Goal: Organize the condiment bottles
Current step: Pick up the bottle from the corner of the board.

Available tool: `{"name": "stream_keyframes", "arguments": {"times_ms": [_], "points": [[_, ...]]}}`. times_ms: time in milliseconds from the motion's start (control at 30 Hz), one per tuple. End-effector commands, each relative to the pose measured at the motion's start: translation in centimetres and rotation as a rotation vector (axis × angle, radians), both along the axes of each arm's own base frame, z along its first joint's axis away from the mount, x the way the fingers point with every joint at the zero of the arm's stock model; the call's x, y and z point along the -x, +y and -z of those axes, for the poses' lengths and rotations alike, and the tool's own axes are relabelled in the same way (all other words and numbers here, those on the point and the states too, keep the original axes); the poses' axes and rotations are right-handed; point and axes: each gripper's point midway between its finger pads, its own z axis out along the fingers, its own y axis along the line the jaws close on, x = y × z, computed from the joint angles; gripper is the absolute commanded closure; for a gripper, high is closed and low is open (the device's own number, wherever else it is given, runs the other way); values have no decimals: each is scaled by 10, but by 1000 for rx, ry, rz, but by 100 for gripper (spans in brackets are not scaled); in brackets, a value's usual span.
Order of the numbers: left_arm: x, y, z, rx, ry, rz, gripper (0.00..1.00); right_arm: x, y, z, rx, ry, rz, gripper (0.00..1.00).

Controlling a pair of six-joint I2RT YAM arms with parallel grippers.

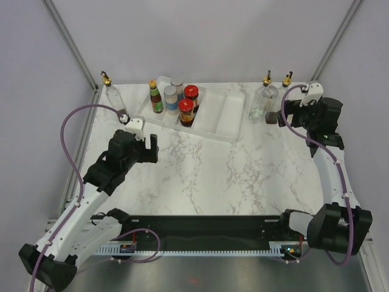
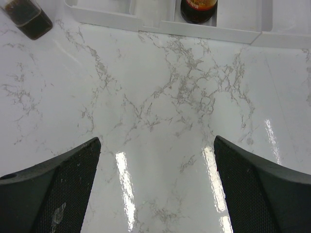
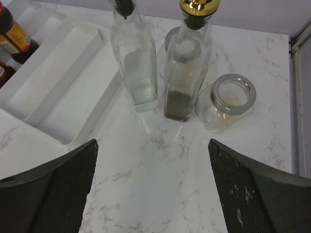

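Observation:
Inside the white ridged tray (image 1: 228, 118) stand an orange-capped sauce bottle (image 1: 157, 97), silver-lidded jars (image 1: 171, 99) and two red-lidded jars (image 1: 189, 103). A gold-spouted cruet (image 1: 113, 96) with dark liquid stands alone at the back left, its base (image 2: 29, 19) showing in the left wrist view. At the back right are a clear cruet (image 3: 136, 63), a cruet with brown liquid (image 3: 187, 68) and a silver-rimmed jar (image 3: 227, 102). My left gripper (image 2: 156, 141) is open over bare marble in front of the tray. My right gripper (image 3: 153, 141) is open, just short of the two cruets.
The tray's right compartments (image 3: 63, 92) hold nothing. A metal rail (image 1: 91, 121) runs along the table's left edge and another along the right edge (image 3: 295, 97). Purple cables loop beside both arms.

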Motion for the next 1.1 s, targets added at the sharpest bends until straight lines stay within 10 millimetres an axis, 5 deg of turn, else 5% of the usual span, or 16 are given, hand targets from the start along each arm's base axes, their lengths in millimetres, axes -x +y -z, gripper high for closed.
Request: {"name": "stream_keyframes", "arguments": {"times_ms": [0, 467, 1067], "points": [[-7, 4, -12, -14, -66, -10, 0, -29, -12, -50, -34, -129, 67, 3], [-6, 8, -11, -19, -70, -28, 0, -77, -16, -62, -50, -158, 44, 4], [-7, 10, -11, -26, -73, -40, 0, -110, -26, -65, -57, -186, 76, 5]]}}
